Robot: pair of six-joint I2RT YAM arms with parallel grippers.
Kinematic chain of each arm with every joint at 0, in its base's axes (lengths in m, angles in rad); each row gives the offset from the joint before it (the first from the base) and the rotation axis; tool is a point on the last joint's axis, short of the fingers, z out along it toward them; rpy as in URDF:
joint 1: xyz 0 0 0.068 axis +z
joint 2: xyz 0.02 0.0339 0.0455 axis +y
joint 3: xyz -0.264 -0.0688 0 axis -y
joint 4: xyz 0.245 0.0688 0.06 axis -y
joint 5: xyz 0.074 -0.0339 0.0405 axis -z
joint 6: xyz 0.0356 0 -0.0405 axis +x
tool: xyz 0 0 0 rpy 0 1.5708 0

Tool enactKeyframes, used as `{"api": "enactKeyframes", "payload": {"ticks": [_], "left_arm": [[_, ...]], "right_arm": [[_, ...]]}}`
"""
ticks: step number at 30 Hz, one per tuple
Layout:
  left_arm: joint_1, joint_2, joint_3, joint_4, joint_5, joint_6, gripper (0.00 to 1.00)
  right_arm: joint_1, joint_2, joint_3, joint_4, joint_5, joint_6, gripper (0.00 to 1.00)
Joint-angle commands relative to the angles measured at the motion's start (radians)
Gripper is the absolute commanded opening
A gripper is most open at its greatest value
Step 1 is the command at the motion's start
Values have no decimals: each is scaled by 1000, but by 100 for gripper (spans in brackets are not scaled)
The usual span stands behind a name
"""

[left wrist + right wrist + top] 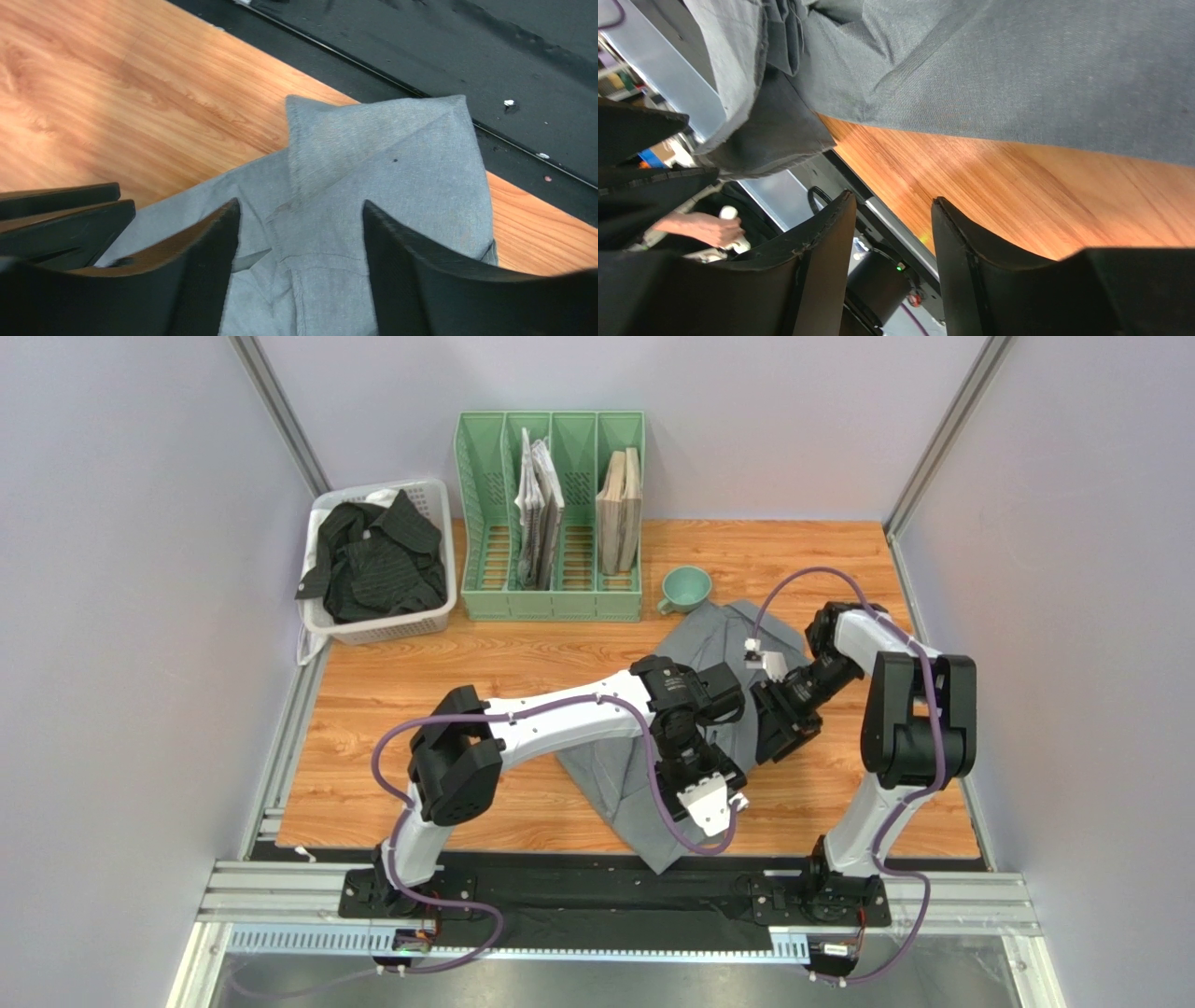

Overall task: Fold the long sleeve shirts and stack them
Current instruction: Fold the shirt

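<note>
Grey shirt [709, 637] lies rumpled on the table [421, 686], running from 1 o'clock toward 6 o'clock, with its near end hanging over the 6 o'clock edge. Black striped shirt [372, 553] sits bunched in the white basket [379, 627] at 10 o'clock. Left gripper [300, 210] hovers over the grey cloth, jaws apart, holding nothing. Right gripper [894, 203] is at the shirt's 3 o'clock side, jaws also apart and empty.
</note>
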Motion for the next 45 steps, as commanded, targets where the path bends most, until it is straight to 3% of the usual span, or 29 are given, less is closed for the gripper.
{"api": "enactKeyframes", "payload": {"ticks": [1,2,5,6,7,15,24,28,33,38,40,41,43,45], "left_arm": [[-21,18,-18,-57,36,110,64],[-25,16,-25,-59,35,106,60],[-30,12,-40,-65,26,78,37],[-30,7,-48,-57,15,63,25],[-30,-6,-57,-48,-15,42,20],[-29,-161,-209,62,-79,-165,6],[-30,-264,-303,165,-151,-348,5],[-30,-290,-320,190,-178,-420,4],[-29,-312,-312,210,-226,-636,0],[-29,-395,-431,310,-267,-833,0],[-29,-451,-517,357,-266,-865,6],[-29,-467,-539,390,-263,-865,19],[-29,-491,-579,412,-258,-864,22],[-29,-510,-599,446,-284,-879,29]], "right_arm": [[33,18,-23,-312,11,-108,52],[41,16,-28,-312,11,-113,55],[110,29,-49,-312,-6,-107,59],[149,38,-49,-315,-15,-101,59],[168,65,-49,-314,-24,-93,59],[355,202,18,-317,14,5,62],[391,145,106,-318,-6,71,73],[380,96,129,-312,-40,37,72],[309,87,231,-308,-104,48,66],[271,105,244,-315,-204,22,65],[276,145,245,-311,-243,22,56],[280,180,245,-306,-267,31,53],[294,210,244,-265,-323,71,44],[340,225,233,-198,-328,121,41]]}}
